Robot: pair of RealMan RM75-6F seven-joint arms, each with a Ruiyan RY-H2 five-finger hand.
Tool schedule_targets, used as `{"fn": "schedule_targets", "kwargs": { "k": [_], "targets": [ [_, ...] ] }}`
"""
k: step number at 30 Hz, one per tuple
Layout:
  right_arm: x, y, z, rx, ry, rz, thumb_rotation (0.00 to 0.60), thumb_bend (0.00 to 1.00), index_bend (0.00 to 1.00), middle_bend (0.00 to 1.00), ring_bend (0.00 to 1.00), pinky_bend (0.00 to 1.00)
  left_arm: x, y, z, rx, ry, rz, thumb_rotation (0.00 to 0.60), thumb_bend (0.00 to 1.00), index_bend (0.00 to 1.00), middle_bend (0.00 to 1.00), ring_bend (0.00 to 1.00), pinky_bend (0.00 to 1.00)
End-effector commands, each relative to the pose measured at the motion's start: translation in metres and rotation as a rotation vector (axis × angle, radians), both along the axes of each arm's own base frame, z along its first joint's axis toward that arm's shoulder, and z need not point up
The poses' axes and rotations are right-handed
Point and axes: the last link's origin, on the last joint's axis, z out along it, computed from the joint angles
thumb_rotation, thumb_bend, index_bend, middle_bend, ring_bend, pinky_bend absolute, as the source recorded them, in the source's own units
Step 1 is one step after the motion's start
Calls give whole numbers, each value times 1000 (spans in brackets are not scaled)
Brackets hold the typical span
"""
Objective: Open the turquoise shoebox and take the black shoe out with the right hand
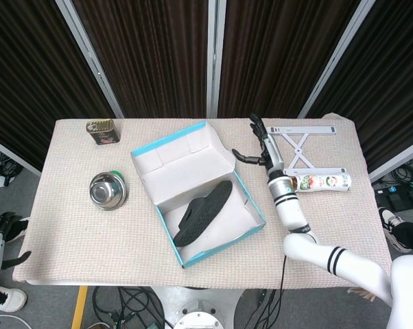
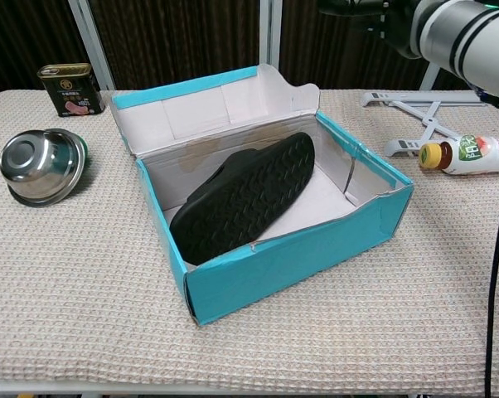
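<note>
Two views are given. In the head view, the right hand (image 1: 260,146) is seen raised beside the shoebox (image 1: 223,229), fingers spread, holding nothing; the chest view crops it. The black shoe (image 2: 243,196) is shown sole-up inside the box, lid (image 2: 216,106) folded back.

The turquoise shoebox (image 1: 197,203) sits near the middle of the table, turned at an angle to the table's edges. Its lid (image 1: 180,156) is thrown fully back toward the far edge, showing a white inside. The black shoe (image 1: 203,213) lies inside, sole up with a diamond tread, running corner to corner and leaning against the box's far wall.
</note>
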Motion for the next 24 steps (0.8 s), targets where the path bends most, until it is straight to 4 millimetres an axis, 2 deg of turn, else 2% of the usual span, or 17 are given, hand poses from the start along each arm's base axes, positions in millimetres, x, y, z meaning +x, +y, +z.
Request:
{"fn": "schedule_targets", "kwargs": {
  "k": [1,4,8,15,24],
  "targets": [
    [-15,41,13,-11,412,296,600,80,0,7,0,0,0,1,0,0,-1,-3,600,47,248,181,32,104],
    [-12,55,21,29,590,465,600,49,0,91,0,0,2,2,-1,-1,-2,-11,600,47,248,182,32,104],
    [-1,70,13,71,797,677,600,35,1,119,0,0,3,1,-2,-2,-4,-13,600,47,248,181,32,104],
    [21,83,-34,91,1095,978,600,28,44,131,0,0,1,-4,-1,3,-11,-1,600,48,248,182,32,104],
    [54,86,-85,-1,1158,1062,600,0,45,121,0,0,-4,-5,-2,5,-19,7,600,48,248,181,32,104]
  ]
}}
